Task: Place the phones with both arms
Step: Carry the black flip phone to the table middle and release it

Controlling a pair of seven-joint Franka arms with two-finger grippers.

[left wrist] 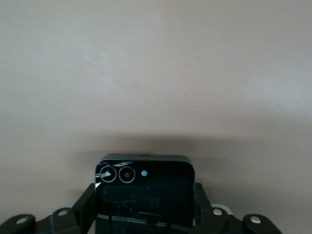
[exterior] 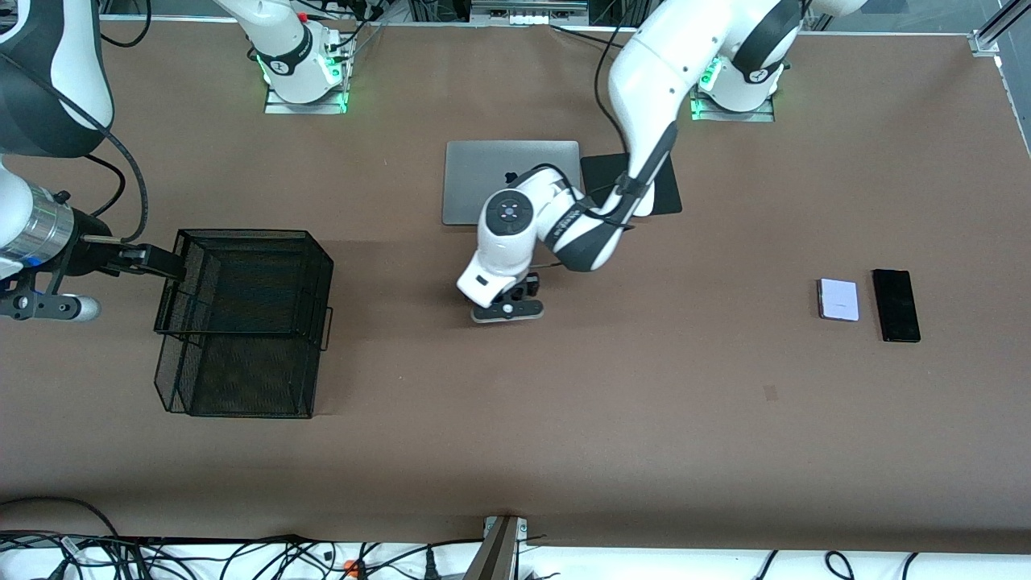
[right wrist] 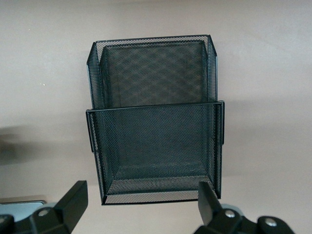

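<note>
left gripper (left wrist: 146, 214) clenched on small black phone (left wrist: 144, 187) between its fingers | right gripper (right wrist: 141, 204) released over mesh basket (right wrist: 153, 122)

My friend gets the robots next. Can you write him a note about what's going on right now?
Left end effector: shut on the small black phone, over bare table near the laptop.
Right end effector: open, holding nothing, waiting over the mesh basket.
White phone and long black phone lie side by side toward the left arm's end.
Done: one phone picked up. Left: place it, then the other two. Basket shows no phones.
</note>
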